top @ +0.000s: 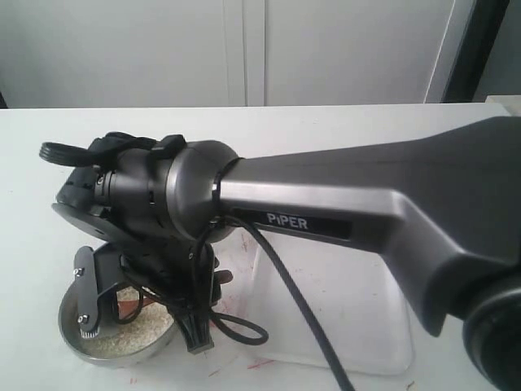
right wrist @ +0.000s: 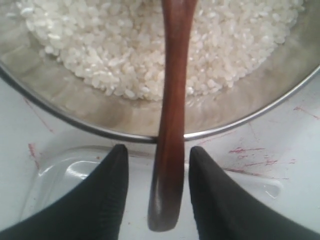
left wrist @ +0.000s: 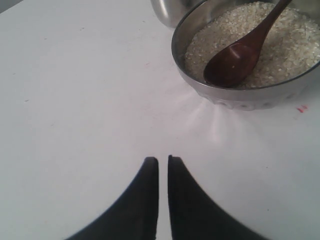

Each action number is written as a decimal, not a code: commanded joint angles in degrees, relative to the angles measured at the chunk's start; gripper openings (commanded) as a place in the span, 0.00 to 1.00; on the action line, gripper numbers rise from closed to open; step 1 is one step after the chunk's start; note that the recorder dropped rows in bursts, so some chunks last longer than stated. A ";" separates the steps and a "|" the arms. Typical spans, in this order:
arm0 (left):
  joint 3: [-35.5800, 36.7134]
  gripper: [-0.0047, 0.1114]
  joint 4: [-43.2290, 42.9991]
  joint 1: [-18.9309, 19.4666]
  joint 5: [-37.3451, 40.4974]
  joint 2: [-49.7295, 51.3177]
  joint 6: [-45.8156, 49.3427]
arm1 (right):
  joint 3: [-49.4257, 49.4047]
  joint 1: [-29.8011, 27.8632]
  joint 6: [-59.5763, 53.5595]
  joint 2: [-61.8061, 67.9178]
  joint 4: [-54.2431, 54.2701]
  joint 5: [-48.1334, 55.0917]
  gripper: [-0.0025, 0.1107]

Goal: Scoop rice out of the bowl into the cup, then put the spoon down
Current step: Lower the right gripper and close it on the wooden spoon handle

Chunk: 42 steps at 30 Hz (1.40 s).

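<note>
The spoon [right wrist: 172, 100] lies with its oval end in the rice [left wrist: 285, 45] of the bowl [left wrist: 240, 97], its handle over the rim. The right gripper [right wrist: 157, 150] has its jaws apart on either side of that handle, not clamped. The left gripper [left wrist: 163, 161], over the desk [left wrist: 75, 100], has empty jaws almost together. The grasp, the scooping into the cup [left wrist: 167, 12] and the set-down all seem left to do.

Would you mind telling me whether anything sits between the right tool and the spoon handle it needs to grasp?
Nothing visible does. In the right wrist view the right tool is open, and the wooden spoon handle lies in the gap between its fingers, crossing the steel bowl rim, with space showing on both sides.
</note>
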<state>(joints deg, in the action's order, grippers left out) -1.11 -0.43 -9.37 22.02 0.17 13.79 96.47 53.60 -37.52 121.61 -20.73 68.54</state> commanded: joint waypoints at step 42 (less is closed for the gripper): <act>0.53 0.16 -0.08 0.00 1.98 -0.17 -0.32 | 0.11 -0.62 0.31 -2.15 1.58 0.64 0.05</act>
<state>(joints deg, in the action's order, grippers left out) -1.11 -0.43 -9.37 22.02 0.17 13.79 96.47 53.60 -37.52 120.10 -18.92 68.11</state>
